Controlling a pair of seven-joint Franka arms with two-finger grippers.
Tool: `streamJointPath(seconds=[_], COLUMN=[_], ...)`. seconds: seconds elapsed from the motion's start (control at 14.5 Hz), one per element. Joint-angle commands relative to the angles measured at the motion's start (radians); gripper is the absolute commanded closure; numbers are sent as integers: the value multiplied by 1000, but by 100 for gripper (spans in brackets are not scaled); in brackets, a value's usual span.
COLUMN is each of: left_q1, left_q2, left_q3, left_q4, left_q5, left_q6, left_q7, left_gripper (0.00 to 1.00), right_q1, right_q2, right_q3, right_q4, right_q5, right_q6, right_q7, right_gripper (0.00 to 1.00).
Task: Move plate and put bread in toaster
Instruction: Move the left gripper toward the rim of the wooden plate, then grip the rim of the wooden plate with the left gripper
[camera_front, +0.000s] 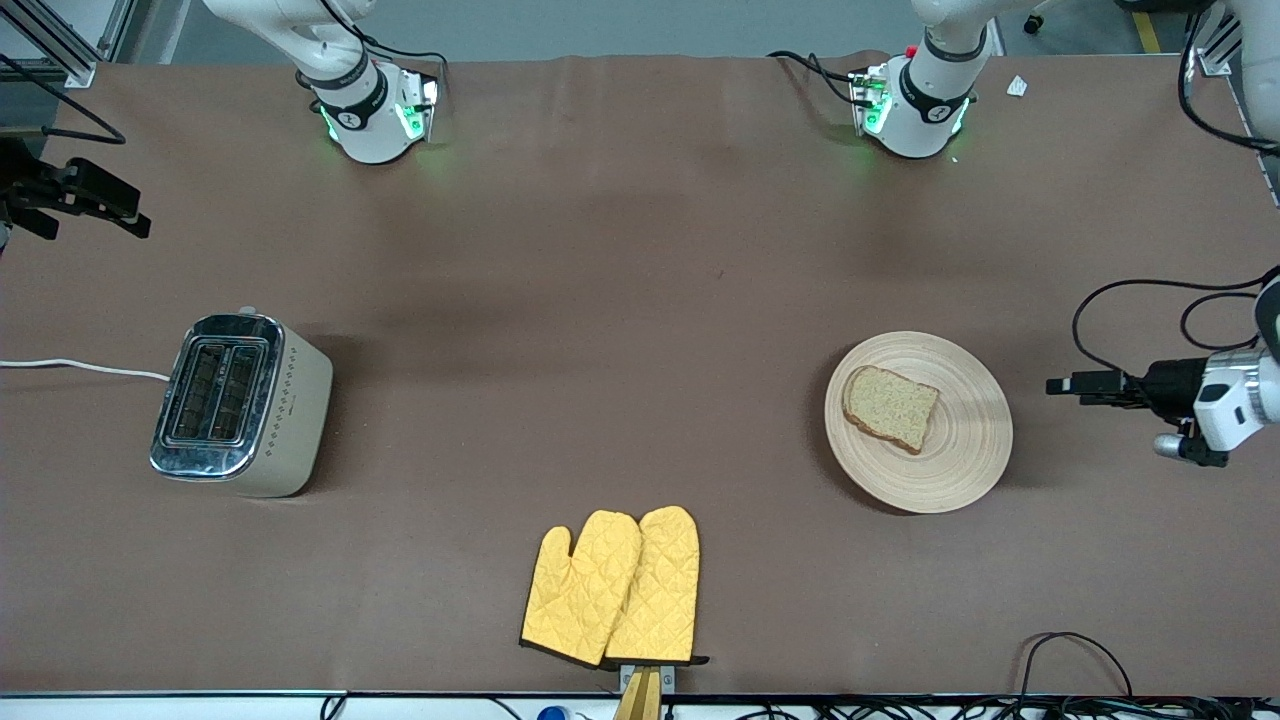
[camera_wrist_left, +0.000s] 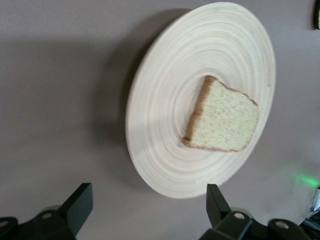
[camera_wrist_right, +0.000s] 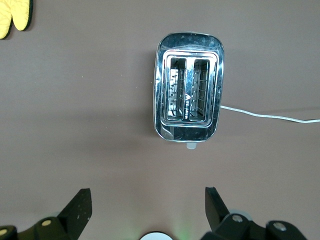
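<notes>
Yellow oven mitts (camera_front: 612, 588) at the bench's (camera_front: 600, 300) near edge, midway. Bread (camera_front: 889, 407) lies on plate (camera_front: 955, 470) toward left arm's end. Toaster (camera_front: 240, 404) upright toward right arm's end, slots bare. Left gripper (camera_front: 1062, 386) released, low beside plate. Right gripper (camera_front: 135, 220) released, raised over bench edge above toaster.

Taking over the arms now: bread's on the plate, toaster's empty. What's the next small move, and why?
Probably bring the left gripper down to the plate rim and grasp it. Its fingers are open and it hovers beside the plate, which carries the bread and sits toward the left arm's end, apart from the toaster. The right gripper waits open over the toaster's end.
</notes>
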Motion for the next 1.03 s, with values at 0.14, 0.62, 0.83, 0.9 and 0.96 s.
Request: streamJointPath(seconds=[0.14, 0.62, 0.83, 0.9, 0.96], left_q1=[12, 3, 2, 2, 0], left_q2=[126, 224, 224, 224, 227], left_q3=[-6, -13, -13, -13, -13], left_q4=[70, 111, 110, 110, 110], left_q5=[-111, -219, -221, -221, -222], left_q6=[-1, 1, 1, 1, 1], left_q7=[60, 129, 147, 182, 251], left_gripper=[0, 4, 16, 25, 39], right_q1=[-6, -8, -8, -8, -9], right_q2=[0, 0, 0, 0, 0], right_q3=[7, 7, 7, 7, 7], right_q4=[9, 9, 9, 9, 9], right_q5=[-7, -6, -4, -4, -4], right_q6=[-10, -10, -10, -10, -10], right_q7=[-10, -13, -13, -13, -13], right_gripper=[0, 0, 0, 0, 0])
